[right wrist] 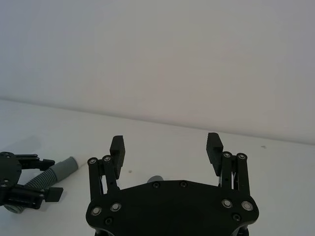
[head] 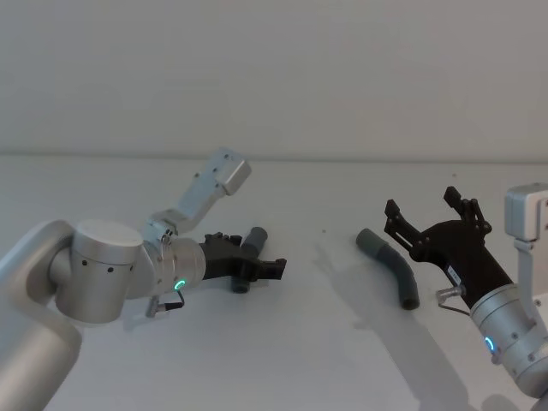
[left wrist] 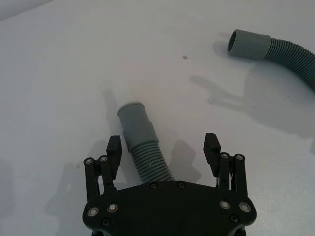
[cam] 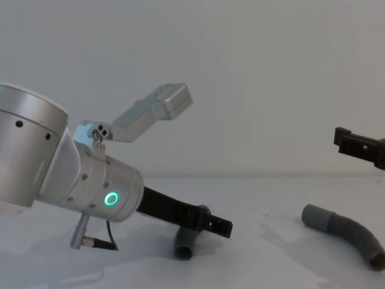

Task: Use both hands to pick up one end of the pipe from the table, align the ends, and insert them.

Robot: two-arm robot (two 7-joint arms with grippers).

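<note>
My left hand (head: 253,257), a black plastic two-finger claw on a fat silver cylindrical arm (head: 111,274) with a glowing green ring (cam: 110,198), sits low over the plain matte white desk (head: 300,360), fingers released and spread wide. Between them lies the short hose piece (left wrist: 145,152), dark grey, curved and ribbed. The left wrist view puts it closer to one finger than the other, and I cannot tell whether they touch. Its smooth stepped cuff (left wrist: 135,123) pokes out past the fingertips and ends in a narrower tip. The chest view gives me what the black palm covers in that wrist view: the piece's other end (cam: 183,250) resting on the desk under the hand.

The long hose piece (head: 394,265), the same ribbed dark grey but more bent, lies flat on the desk well apart to the right. Its plain socket cuff (left wrist: 248,44) points toward the short piece. The left wrist view looks into its round open mouth, while the head view has it as a smooth grey stub.

My right hand (head: 422,205), also black plastic, hangs beside the long piece on its right, fingers released and wide, grasping nothing. The chest view catches it at the right edge, higher than the hose, and its own wrist view looks across the desk to the left hand straddling the short piece
</note>
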